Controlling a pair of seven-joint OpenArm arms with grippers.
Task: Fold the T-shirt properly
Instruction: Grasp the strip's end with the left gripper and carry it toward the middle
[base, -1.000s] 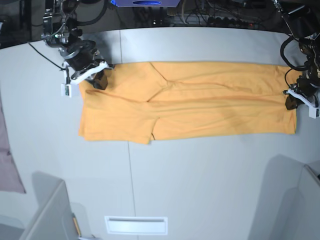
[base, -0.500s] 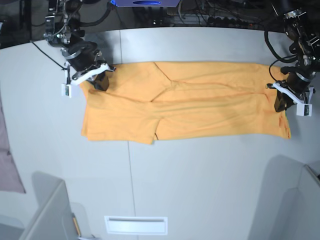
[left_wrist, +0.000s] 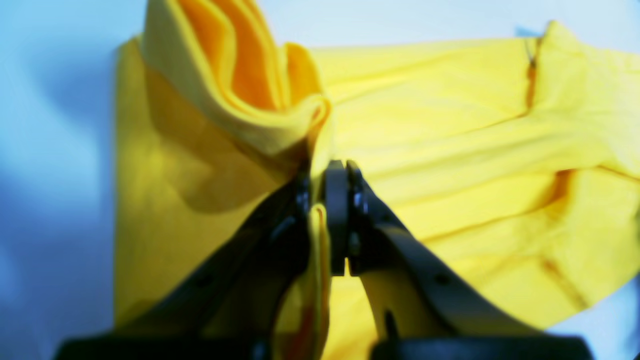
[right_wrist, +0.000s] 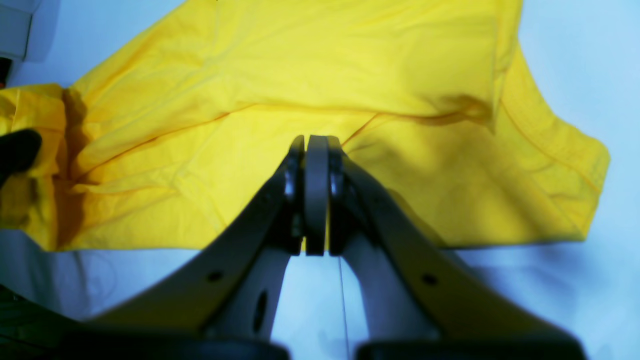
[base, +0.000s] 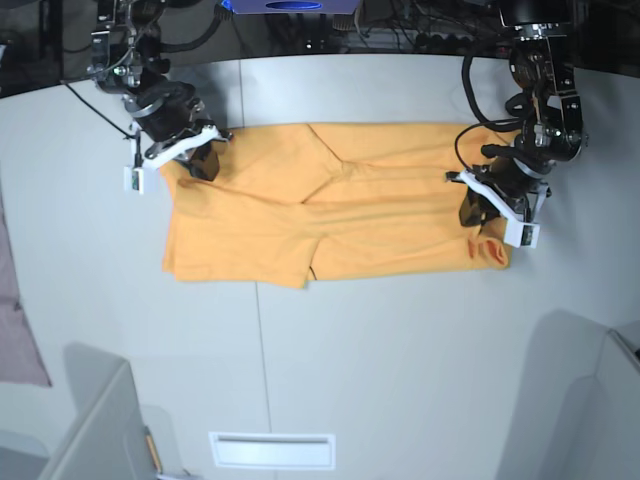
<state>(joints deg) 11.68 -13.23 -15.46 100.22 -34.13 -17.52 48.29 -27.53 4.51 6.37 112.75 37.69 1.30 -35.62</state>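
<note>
An orange-yellow T-shirt (base: 330, 205) is spread on the table (base: 400, 350). One bunched end is pinched in the left jaws; the right jaws are closed empty above the other end. Soft, limp cloth is best gripped at its edges.

Orange-yellow T-shirt (base: 340, 205), spread flat, one end lifted

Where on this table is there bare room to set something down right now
The widest bare stretch of the table lies below the T-shirt, above the white slot. A narrower strip runs behind the shirt. It is crowded at both shirt ends, around the left gripper and right gripper.
</note>
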